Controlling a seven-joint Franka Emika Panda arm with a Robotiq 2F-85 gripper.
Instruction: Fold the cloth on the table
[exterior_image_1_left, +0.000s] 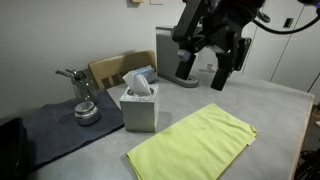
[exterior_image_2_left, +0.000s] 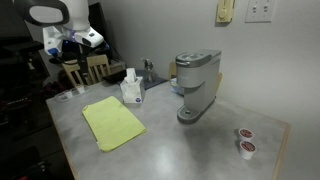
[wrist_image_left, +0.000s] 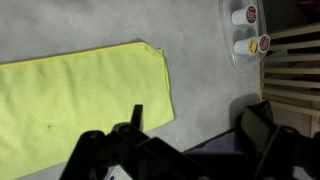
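Note:
The yellow-green cloth lies flat and spread out on the light grey table. It shows in both exterior views and at the left of the wrist view. My gripper hangs high above the table beyond the cloth's far end, its two fingers spread apart and empty. In the wrist view the gripper is over bare table just off the cloth's short edge. It touches nothing.
A tissue box stands beside the cloth, next to a dark grey-blue mat holding a metal item. A wooden chair back is behind. A coffee machine and two pods stand farther along the table.

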